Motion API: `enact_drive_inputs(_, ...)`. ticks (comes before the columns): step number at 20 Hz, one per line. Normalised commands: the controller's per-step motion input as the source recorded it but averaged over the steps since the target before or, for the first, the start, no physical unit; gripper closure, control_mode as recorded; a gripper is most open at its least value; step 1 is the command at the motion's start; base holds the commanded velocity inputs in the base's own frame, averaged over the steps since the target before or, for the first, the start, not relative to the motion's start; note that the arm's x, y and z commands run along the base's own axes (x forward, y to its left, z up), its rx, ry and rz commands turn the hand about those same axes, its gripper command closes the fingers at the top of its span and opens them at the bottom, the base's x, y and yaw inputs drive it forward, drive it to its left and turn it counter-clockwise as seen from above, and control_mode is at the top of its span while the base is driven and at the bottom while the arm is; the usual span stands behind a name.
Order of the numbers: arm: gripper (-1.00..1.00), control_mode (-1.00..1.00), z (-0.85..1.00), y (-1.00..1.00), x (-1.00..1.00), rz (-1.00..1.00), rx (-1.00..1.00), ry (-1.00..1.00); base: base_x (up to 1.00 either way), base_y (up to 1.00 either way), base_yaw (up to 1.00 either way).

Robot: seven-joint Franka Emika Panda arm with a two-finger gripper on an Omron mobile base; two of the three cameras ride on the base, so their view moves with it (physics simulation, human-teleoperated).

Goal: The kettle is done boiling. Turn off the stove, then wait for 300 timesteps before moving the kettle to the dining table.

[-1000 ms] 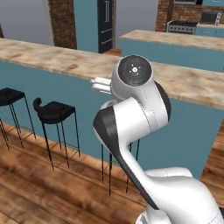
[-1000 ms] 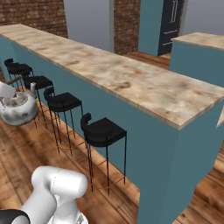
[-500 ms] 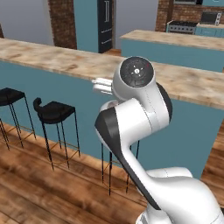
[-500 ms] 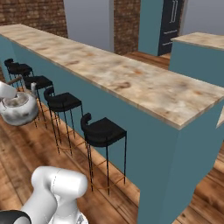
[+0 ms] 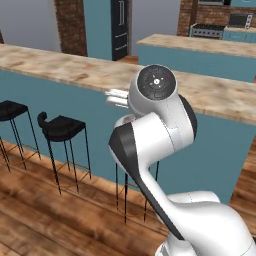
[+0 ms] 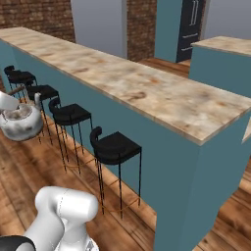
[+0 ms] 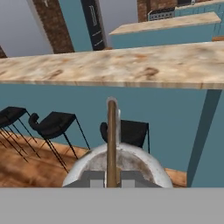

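Observation:
The kettle (image 6: 22, 122), round and mottled greyish white, hangs in the air to the left of the row of stools, below the level of the dining table (image 6: 147, 90). My gripper (image 7: 112, 179) is shut on its thin arched handle (image 7: 112, 131), with the rounded body (image 7: 131, 159) right under the hand. The dining table (image 7: 131, 65), a long beige marbled top on a teal base, runs across just ahead of the kettle and higher than it. My hand (image 5: 116, 98) pokes out from behind the arm's big joint. The stove (image 5: 204, 30) stands far off at the back right.
Several black stools (image 6: 115, 147) line the near side of the dining table (image 5: 75, 72). A second teal counter (image 5: 200, 50) with a marbled top lies beyond it. A dark fridge (image 5: 119, 27) and brick walls (image 5: 70, 22) stand at the back. Wooden floor (image 5: 50, 215) runs below.

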Motion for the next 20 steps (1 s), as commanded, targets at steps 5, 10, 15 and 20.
enact_drive_inputs(5,1.00,1.00,0.00,0.00,0.00,0.00,0.00,0.00,0.02,0.00,-0.01)
enact_drive_inputs(10,1.00,1.00,0.00,0.00,0.00,0.00,0.00,0.00,0.34,0.00,-0.05)
enact_drive_inputs(15,1.00,1.00,0.00,0.00,0.00,0.00,0.00,0.00,0.66,0.00,-0.06)
enact_drive_inputs(20,1.00,1.00,0.00,0.00,0.00,0.00,0.00,0.00,0.64,0.00,-0.04)
